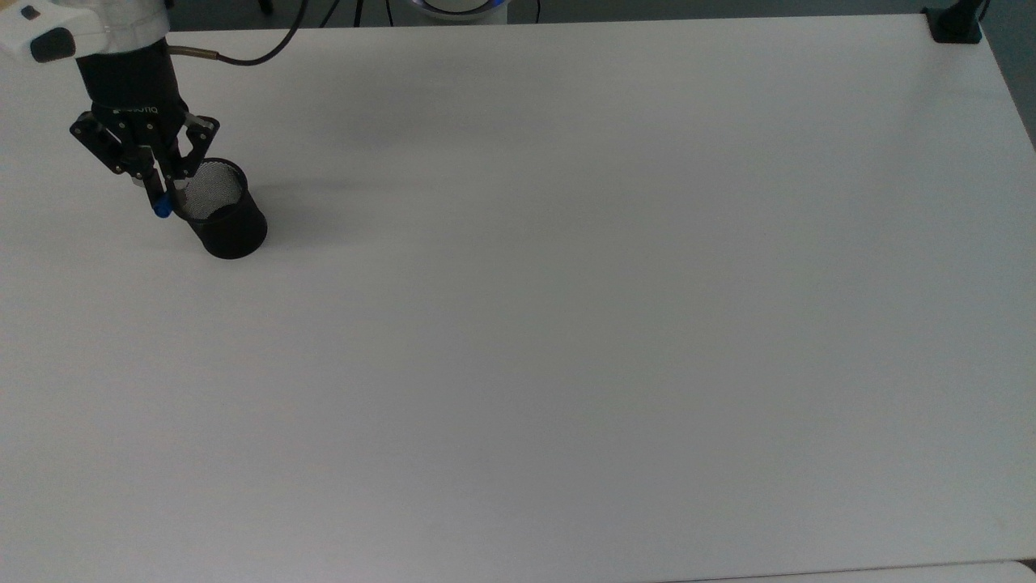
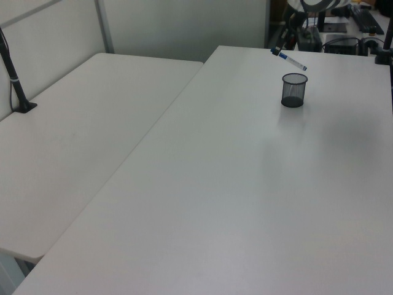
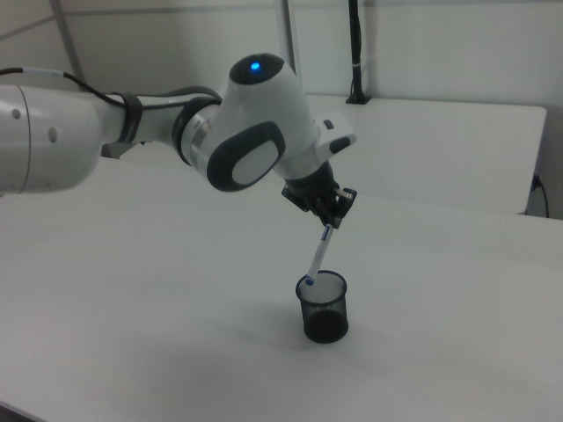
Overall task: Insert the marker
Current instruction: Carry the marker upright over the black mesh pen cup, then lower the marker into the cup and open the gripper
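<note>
My gripper point(image 1: 154, 188) is shut on the marker point(image 1: 163, 210), a slim white barrel with blue ends, held by its upper end. In the right view the marker point(image 3: 318, 253) hangs tilted from the gripper point(image 3: 328, 218), its lower blue tip at the near-left rim of the black mesh cup point(image 3: 323, 307). The top view puts that tip just left of the cup point(image 1: 220, 212), beside its rim. In the left view the marker point(image 2: 290, 59) slants down to the right above the cup point(image 2: 293, 90), with the gripper point(image 2: 277, 50) at its upper end.
The white table point(image 1: 566, 324) stretches wide to the top view's right of the cup. A second white table point(image 2: 80, 135) adjoins on the left view's left. A black clamp post point(image 1: 955, 24) stands at the far right corner.
</note>
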